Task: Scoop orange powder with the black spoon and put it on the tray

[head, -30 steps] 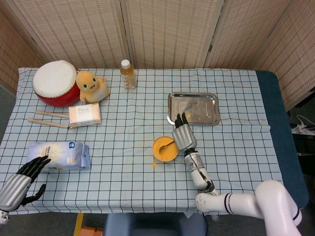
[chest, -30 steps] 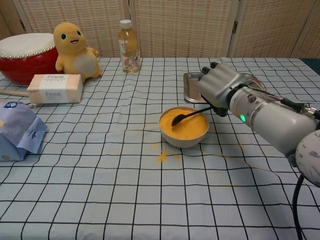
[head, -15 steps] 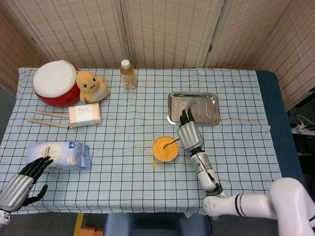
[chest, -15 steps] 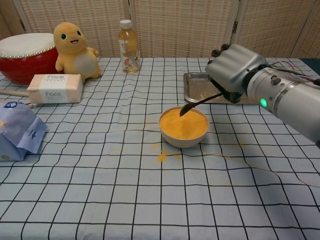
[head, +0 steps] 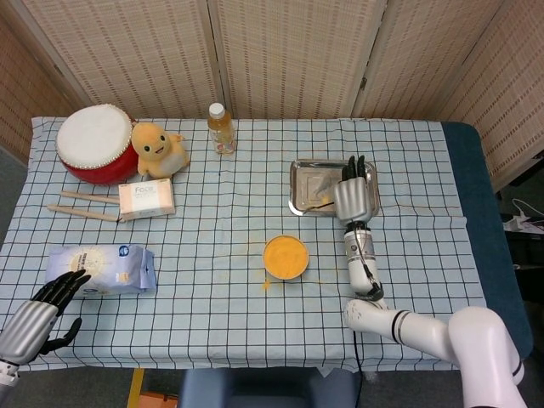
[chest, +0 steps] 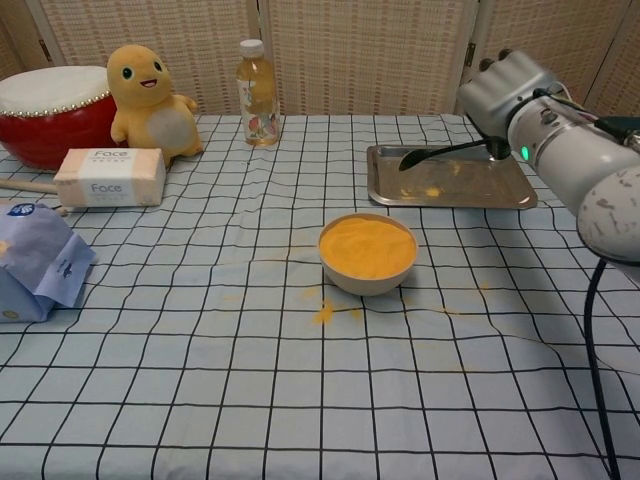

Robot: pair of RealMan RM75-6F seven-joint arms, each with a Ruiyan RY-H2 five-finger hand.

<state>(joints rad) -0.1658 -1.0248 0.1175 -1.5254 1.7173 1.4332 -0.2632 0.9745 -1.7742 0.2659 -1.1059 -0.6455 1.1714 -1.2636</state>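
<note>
Your left robot hand [head: 42, 314] hovers above the table's [chest: 300, 400] near edge, black fingers spread and holding nothing, just beside a crinkled blue-and-white bag [head: 102, 269]. Beyond that robot hand lie two wooden sticks [head: 81, 204], a pale box [chest: 110, 177] printed "Face", a round red drum [head: 96, 143] with a white skin, and a soft yellow plush toy [chest: 150, 95]. A clear plastic bottle [chest: 257, 92] with a white cap stands farther back. The checked cloth carries a round bowl [chest: 367, 252] heaped with orange powder, with a little spilled in front. Your right robot hand [chest: 505, 95], silver and boxy, is raised over the shiny rectangular metal tray [chest: 455, 195], fingers closed around the black spoon's [chest: 440, 153] handle. The spoon reaches leftward from that robot hand, its bowl over the tray, where specks of orange powder [chest: 432, 189] lie.
</note>
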